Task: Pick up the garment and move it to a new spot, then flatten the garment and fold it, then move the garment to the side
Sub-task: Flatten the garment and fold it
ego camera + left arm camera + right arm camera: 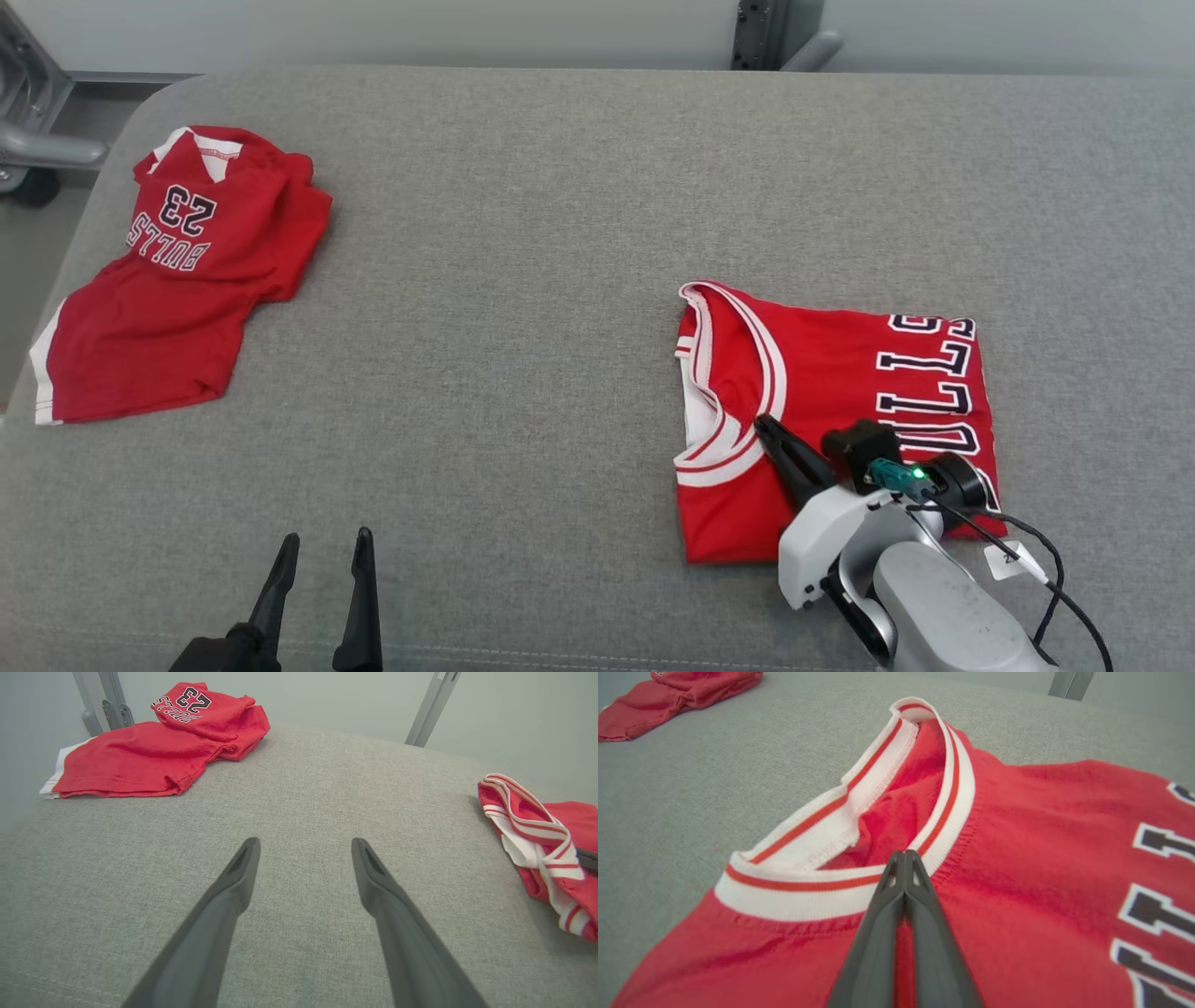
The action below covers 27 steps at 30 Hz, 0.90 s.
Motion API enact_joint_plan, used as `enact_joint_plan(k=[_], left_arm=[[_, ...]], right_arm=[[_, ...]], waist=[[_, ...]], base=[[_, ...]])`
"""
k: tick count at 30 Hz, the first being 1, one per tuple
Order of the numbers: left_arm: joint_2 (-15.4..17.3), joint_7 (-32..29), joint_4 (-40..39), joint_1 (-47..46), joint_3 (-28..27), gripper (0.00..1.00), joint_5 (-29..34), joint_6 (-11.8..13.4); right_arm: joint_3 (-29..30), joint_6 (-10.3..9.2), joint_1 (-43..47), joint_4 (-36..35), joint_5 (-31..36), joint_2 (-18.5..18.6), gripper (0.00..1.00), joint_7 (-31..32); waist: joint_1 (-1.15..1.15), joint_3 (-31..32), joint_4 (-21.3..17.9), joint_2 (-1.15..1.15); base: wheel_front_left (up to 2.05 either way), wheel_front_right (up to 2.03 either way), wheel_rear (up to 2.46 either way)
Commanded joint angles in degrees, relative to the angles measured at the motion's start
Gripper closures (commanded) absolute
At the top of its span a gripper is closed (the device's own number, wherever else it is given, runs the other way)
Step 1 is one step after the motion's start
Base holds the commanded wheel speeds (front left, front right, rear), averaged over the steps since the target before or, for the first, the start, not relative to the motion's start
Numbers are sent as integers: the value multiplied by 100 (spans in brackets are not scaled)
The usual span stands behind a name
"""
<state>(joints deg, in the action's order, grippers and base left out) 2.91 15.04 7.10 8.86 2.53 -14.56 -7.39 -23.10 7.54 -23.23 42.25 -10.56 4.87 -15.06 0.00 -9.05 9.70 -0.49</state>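
The garment (831,373) is a red jersey with white-and-red trim and dark lettering, lying folded into a rectangle on the right of the grey padded surface (523,280). My right gripper (764,426) is shut, its tips resting on the jersey at the neck trim; the right wrist view shows the closed fingers (904,856) pointing at the open collar of the jersey (1017,830), with no fabric visibly pinched. My left gripper (325,539) stands open near the front edge, apart from the jersey (537,826), with nothing between its fingers (243,868).
A second red pile (177,280), a crumpled top marked 23 over shorts, lies at the far left corner and shows in the left wrist view as the pile (154,751). Metal frame posts (432,709) rise behind the surface. Bare grey fabric separates the two heaps.
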Motion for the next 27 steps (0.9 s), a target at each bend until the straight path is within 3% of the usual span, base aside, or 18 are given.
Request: enact_joint_plan(k=[1, 16, 22, 27], left_arm=[[2, 18, 8, -45, -3, 0, -42, -16], [2, 17, 43, 46, -10, 0, -179, 9], [2, 18, -1, 153, -108, 0, -158, 33], [3, 18, -108, 238, -261, 0, -116, 62]], right_arm=[[-51, -10, -102, -23, -27, 30, 100, -16], [-728, -10, -495, 377, -272, -104, 100, -16], [-565, -10, -360, -124, -220, 12, 100, -16], [-45, -10, -27, -1059, 32, 258, 100, -16]], waist=[[0, -1, 95, 49], [0, 67, 452, 49], [0, 239, 223, 49], [0, 368, -125, 49]], base=[[0, 0, 0], [0, 0, 0], [0, 0, 0], [0, 0, 0]])
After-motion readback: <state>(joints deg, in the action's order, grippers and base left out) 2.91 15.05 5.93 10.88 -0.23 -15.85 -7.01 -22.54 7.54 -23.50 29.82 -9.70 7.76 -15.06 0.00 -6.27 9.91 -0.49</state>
